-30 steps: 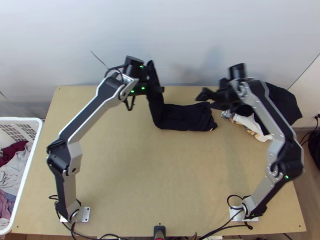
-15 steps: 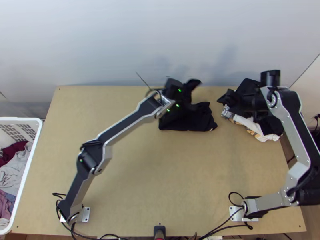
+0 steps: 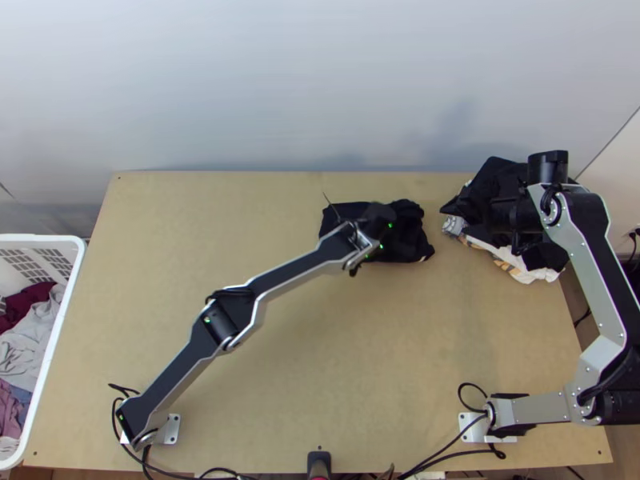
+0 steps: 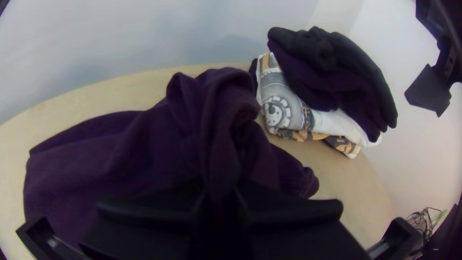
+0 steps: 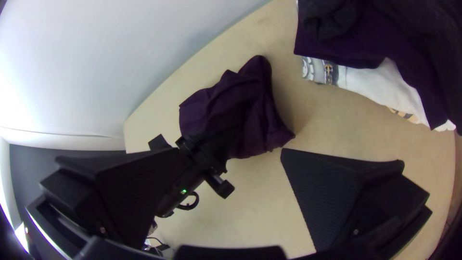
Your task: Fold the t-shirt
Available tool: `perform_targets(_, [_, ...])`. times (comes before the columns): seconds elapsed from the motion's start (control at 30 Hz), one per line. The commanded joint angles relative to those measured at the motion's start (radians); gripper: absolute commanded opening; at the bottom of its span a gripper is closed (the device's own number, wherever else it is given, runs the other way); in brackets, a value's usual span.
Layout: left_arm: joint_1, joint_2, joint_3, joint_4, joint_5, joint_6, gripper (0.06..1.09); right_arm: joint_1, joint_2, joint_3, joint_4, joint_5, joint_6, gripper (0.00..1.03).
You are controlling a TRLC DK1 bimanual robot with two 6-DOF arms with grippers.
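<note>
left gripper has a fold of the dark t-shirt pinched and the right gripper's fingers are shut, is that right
Not quite: the right gripper is open, as the right wrist view shows, with its two fingers spread wide apart. The rest holds: the left gripper has a fold of the dark t-shirt pinched.

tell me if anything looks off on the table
The dark t-shirt looks untidy, bunched into a raised ridge at the left jaws. Farther right, dark cloth lies crooked over a white printed garment, their edges out of line.
</note>
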Motion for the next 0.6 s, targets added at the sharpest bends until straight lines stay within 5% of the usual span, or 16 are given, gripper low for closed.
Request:
perform_targets(0.0, [-0.045,0.074,0.032,0.095,-0.059,-0.005,0.79,0.000,-0.011,-0.020,-0.007,0.001,0.001,0.98])
perform_targets(0.03, [-0.048,0.065,0.032,0.089,-0.059,-0.005,0.97,-0.002,-0.011,-0.021,-0.007,0.001,0.001,0.98])
perform_targets(0.07, [-0.050,0.056,0.032,0.075,-0.059,-0.005,1.05,-0.002,-0.009,-0.021,-0.006,0.001,0.001,0.98])
perform_targets(0.33, [0.009,-0.156,0.027,-0.032,-0.059,-0.010,1.05,-0.011,-0.019,-0.043,-0.004,0.008,-0.015,0.98])
perform_targets(0.57, [0.099,-0.435,-0.019,-0.193,-0.064,-0.005,1.05,0.138,0.058,-0.014,0.103,0.080,0.014,0.98])
